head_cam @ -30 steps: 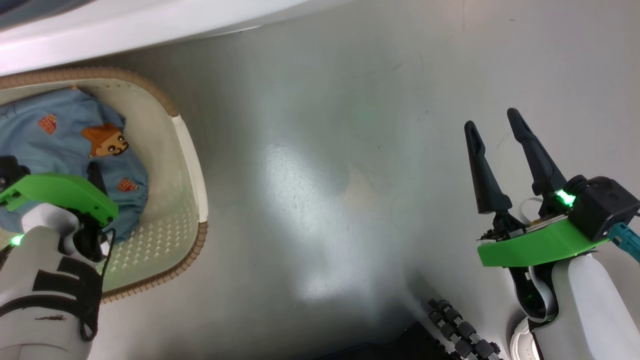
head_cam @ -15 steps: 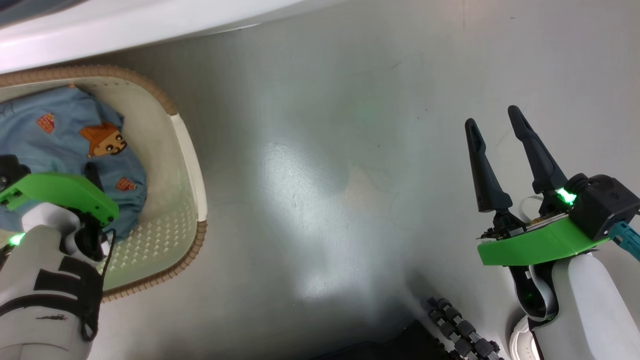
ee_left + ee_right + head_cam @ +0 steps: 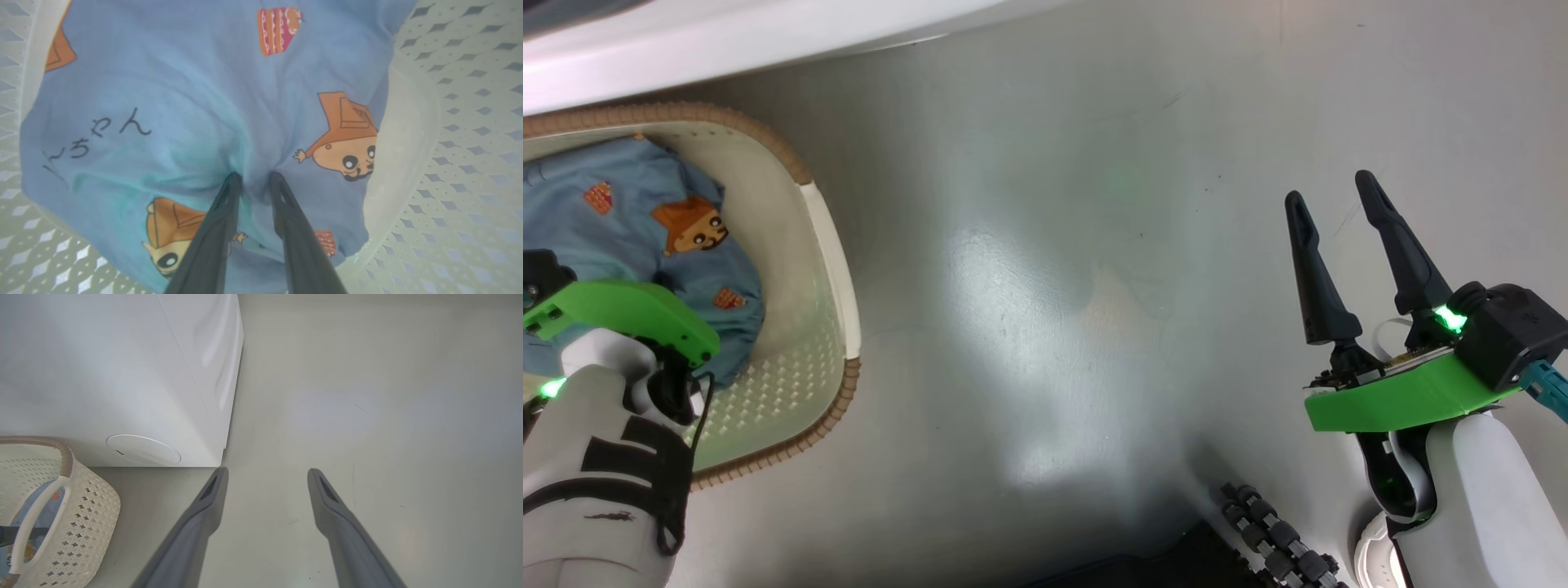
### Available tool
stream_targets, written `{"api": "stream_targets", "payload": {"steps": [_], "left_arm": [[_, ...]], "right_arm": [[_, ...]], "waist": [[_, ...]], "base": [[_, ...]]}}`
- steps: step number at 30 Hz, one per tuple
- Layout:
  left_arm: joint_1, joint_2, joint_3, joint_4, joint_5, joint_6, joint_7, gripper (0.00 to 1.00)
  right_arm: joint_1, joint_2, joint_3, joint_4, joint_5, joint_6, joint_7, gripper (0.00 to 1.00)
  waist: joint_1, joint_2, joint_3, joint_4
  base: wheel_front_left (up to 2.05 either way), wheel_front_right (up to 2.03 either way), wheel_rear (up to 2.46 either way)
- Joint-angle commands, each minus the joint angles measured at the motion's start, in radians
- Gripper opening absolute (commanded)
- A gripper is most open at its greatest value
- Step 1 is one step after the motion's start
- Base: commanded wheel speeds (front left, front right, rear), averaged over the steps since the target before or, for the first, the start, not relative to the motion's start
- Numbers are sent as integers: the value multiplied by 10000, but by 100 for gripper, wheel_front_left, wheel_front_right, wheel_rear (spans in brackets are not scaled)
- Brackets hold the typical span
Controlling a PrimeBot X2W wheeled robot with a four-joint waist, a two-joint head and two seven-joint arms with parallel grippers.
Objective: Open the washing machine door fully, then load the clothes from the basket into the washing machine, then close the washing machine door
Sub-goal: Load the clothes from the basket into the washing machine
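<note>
Left wrist view: clothes (image 3: 184,81) lie in the basket (image 3: 470,122), wall at 3 o'clock. Risk: we grip just one small fold, so it could slip on lift or drag the basket. Jaws: left gripper (image 3: 253,179) nearly together, pinching that fold; right gripper (image 3: 1330,188) spread wide, empty, 3 o'clock in head view.

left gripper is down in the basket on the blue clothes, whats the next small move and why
Probably close the left gripper fully before lifting: its fingertips press into the clothes with a fold bunched between them, a gap showing, inside the basket.
</note>
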Motion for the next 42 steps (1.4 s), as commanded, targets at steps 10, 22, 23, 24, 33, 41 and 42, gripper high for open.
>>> {"api": "stream_targets", "payload": {"steps": [10,22,23,24,33,41,42], "left_arm": [[271,340,8,-21,-115,31,-34,0],[428,318,-83,-21,-198,15,-93,0],[474,300,-103,-21,-195,8,-96,0],[521,291,-116,-21,-200,-11,-97,0],[953,-127,-261,-21,-246,-676,-944,0],[1462,-512,-396,-71,-218,-1130,-1657,0],[1554,-540,-429,-105,-183,-1174,-1713,0]], "right_arm": [[288,-80,133,-205,157,16,-48,100],[278,-41,113,-144,159,16,-48,100],[276,-42,116,-131,157,16,-48,100],[269,-45,119,-121,157,16,-48,100],[311,-102,-57,-143,147,16,-48,100],[505,-211,-174,-146,58,16,-48,100],[533,-210,-176,-141,52,16,-48,100]], "waist": [[0,0,-8,0],[0,0,-125,57],[0,0,-156,83],[0,0,-185,109],[0,0,-725,488],[0,0,-1574,922],[0,0,-1709,966]], "base": [[0,0,0],[0,0,0],[0,0,0],[0,0,0],[0,0,0],[0,0,0],[0,0,0]]}}
